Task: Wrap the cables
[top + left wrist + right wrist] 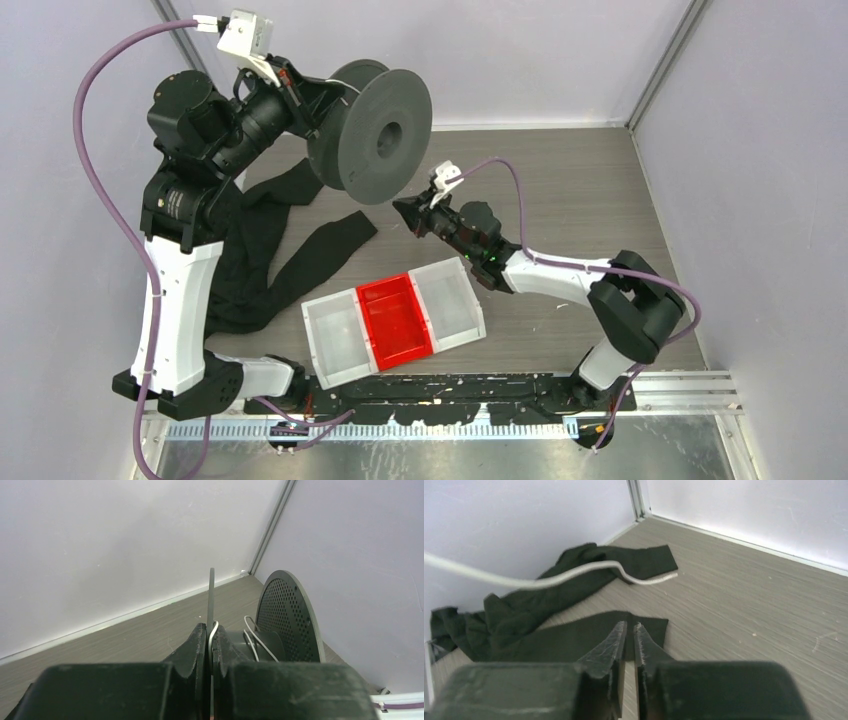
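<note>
Grey spool (385, 125) is being clamped by the left gripper (210, 630) — white cable (529, 584) alongside — the right gripper (630, 626) being opened, empty.

Pale lilac walls (550, 50) enclose a grey wood-grain tabletop (575, 185).

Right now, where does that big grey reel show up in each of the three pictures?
Top external: the reel is upper middle, held off the table by the left gripper.
Left wrist: centre and right, one disc edge-on between the fingers, the perforated disc beside it.
Right wrist: not in it.
Shared landmark: the wood-grain table shows in all three.
</note>
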Tool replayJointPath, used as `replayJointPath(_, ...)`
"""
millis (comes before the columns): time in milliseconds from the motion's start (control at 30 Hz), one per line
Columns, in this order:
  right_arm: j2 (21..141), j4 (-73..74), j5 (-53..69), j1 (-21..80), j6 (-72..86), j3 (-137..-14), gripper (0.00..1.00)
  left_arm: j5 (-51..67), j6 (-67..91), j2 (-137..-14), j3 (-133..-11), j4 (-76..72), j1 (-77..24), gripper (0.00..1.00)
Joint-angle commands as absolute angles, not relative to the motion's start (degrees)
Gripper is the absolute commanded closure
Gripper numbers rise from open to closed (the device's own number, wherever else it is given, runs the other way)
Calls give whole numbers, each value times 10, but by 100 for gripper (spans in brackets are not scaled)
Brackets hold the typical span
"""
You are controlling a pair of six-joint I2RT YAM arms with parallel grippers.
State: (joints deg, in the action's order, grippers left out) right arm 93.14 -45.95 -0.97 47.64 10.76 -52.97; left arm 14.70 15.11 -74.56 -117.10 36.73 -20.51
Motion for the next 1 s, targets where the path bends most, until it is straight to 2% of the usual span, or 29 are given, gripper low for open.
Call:
replayJointPath(0, 865, -469, -8, 480, 100, -496, 68, 144, 167, -741, -1199, 317, -204, 100)
replayJointPath(33, 857, -464, -8, 481, 92, -490, 55, 147, 167, -742, -1202, 318, -204, 100)
replayJointPath(100, 845, -453, -8, 481, 68, -483, 37, 151, 169, -744, -1207, 319, -204, 100)
replayJointPath(200, 831, -442, -8, 480, 18, -476, 26, 156, 173, -743, -1210, 319, -205, 100)
replayJointPath(400, 831, -504, -8, 481, -48, -464, 21, 155, 176, -743, -1219, 325, -204, 100)
replayJointPath(633, 892, -593, 23, 483, -54, -496, 14, 157, 185, -750, -1230, 327, -204, 100)
replayJointPath(967, 981, -667, -32, 488, -46, -572, 15, 163, 192, -751, -1235, 328, -204, 100)
